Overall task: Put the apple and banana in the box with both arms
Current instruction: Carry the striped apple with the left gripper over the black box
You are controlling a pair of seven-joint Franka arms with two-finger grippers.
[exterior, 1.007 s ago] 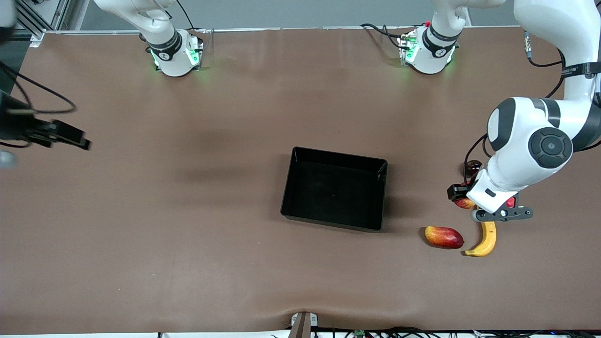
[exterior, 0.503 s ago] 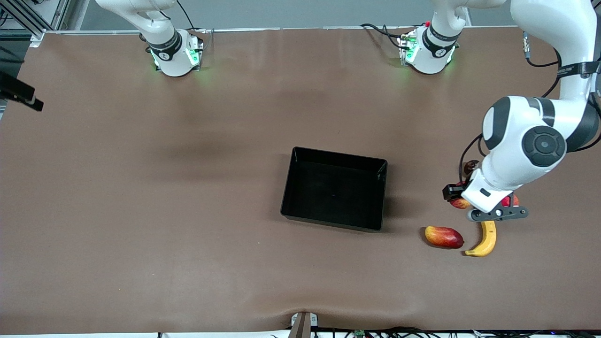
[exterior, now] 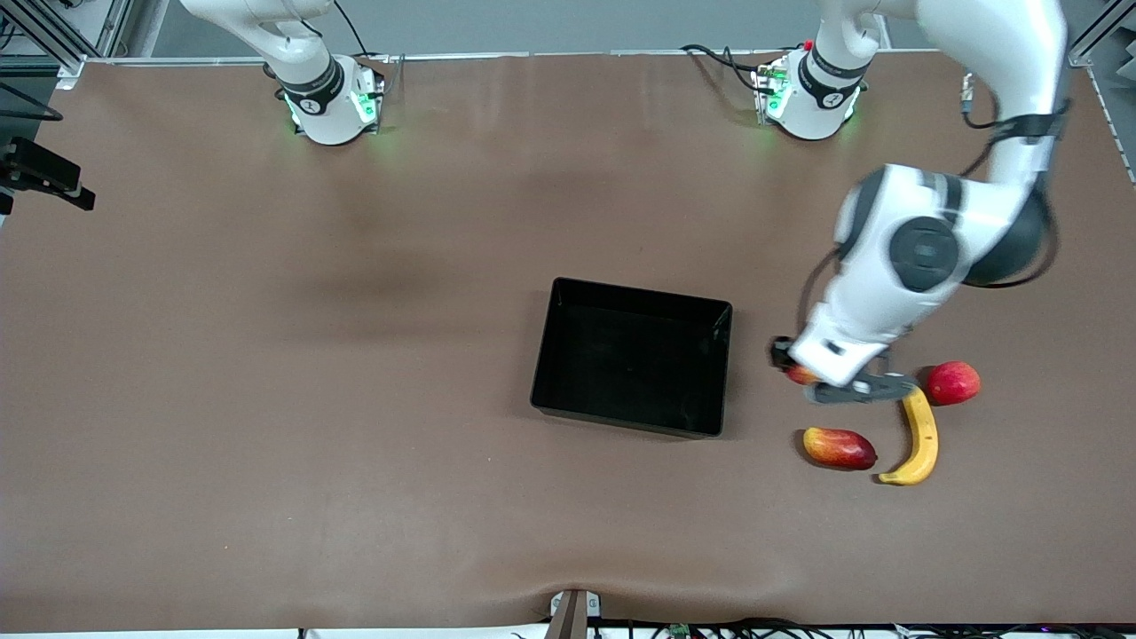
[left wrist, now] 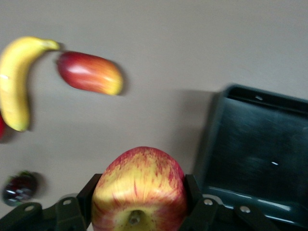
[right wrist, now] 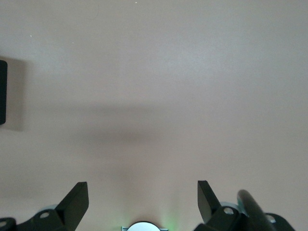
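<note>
With the apple point(left wrist: 139, 190) clamped in my left gripper point(left wrist: 139, 202), I carry it over the box point(exterior: 568, 351) wall before releasing, while my right gripper point(right wrist: 143, 199) waits open over bare bench point(right wrist: 154, 96).

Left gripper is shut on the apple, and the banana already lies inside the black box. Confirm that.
Not quite. The left gripper is shut on the apple, but the banana is not in the box. The front view shows it lying on the table, beside the mango-like fruit, toward the left arm's end.
</note>
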